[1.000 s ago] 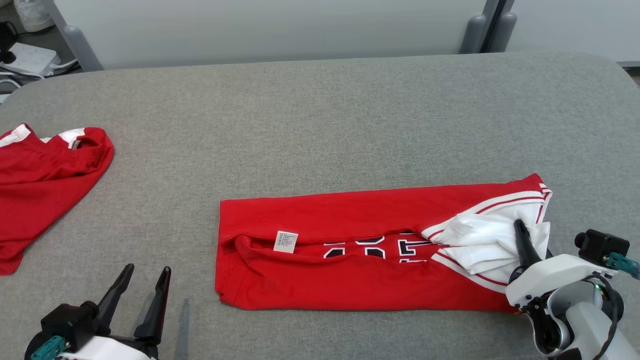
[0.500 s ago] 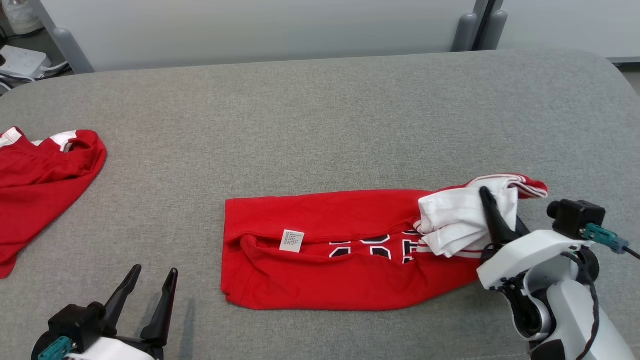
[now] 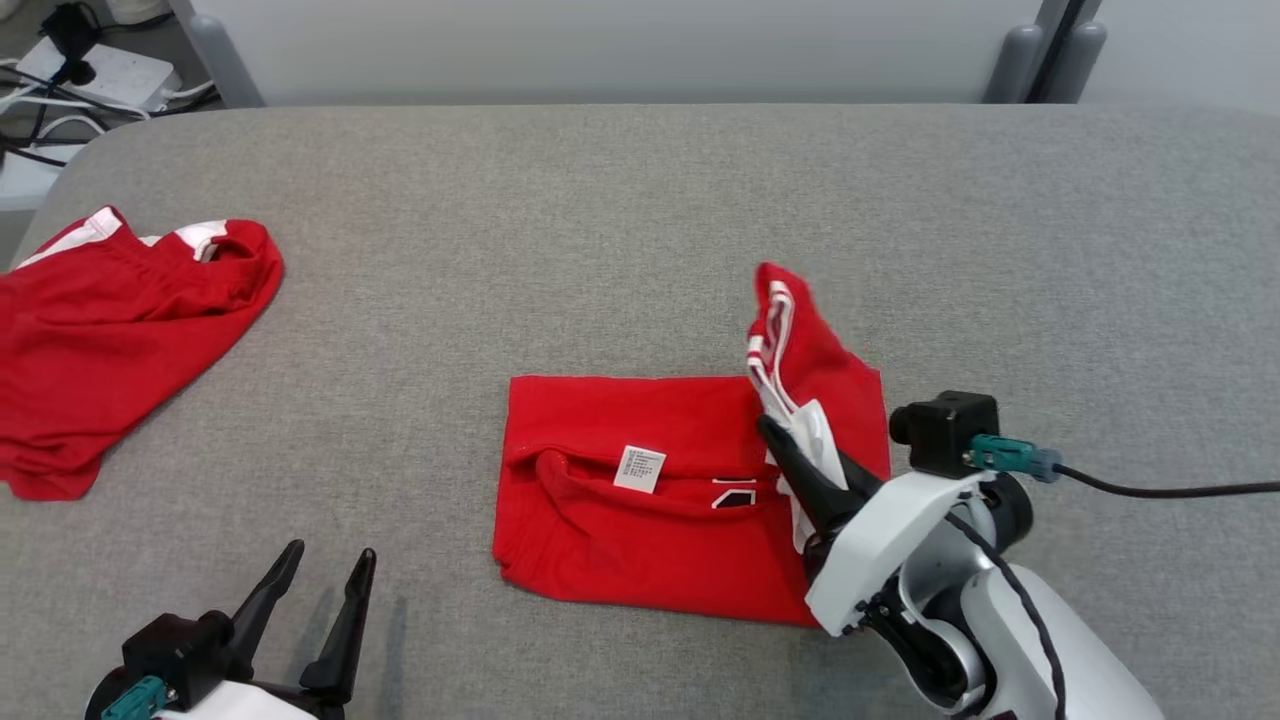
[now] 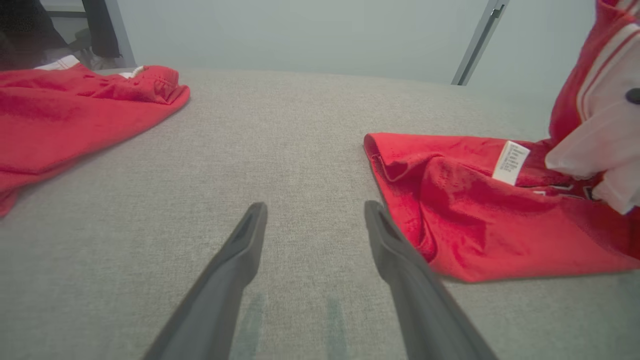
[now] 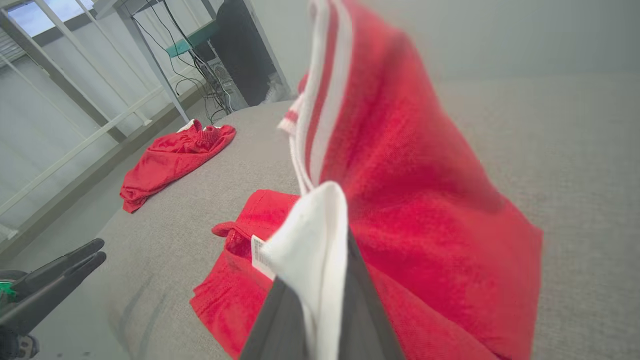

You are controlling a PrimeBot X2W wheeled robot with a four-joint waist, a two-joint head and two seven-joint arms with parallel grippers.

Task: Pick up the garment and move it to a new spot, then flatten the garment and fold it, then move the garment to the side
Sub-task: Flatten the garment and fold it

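**Holding one end of the red garment up off the table**

We place everything against the grey fabric-covered table, which spans the head view. The red garment lies a little right of the table's middle, toward its near edge. It is a compact rectangle folded along its length, and dark lettering peeps through the slit between its flaps. Its right end does not lie flat on the table. That end stands up off the surface as a raised flap, red outside, with white and red striped trim along its edge and a white inner face. A second red garment with white trim lies crumpled at the table's left end, well apart from the first.

Our right gripper is above the table just right of its middle, clamped on the white inner layer of the raised flap. In the right wrist view we see that white cloth pinched between the two dark fingers, with the red flap rising beyond them. Our left gripper sits low by the table's near edge, left of its middle. Its two fingers are spread wide over bare grey surface with nothing between them. A small white care label shows on the flat part of the garment, near the table's middle.
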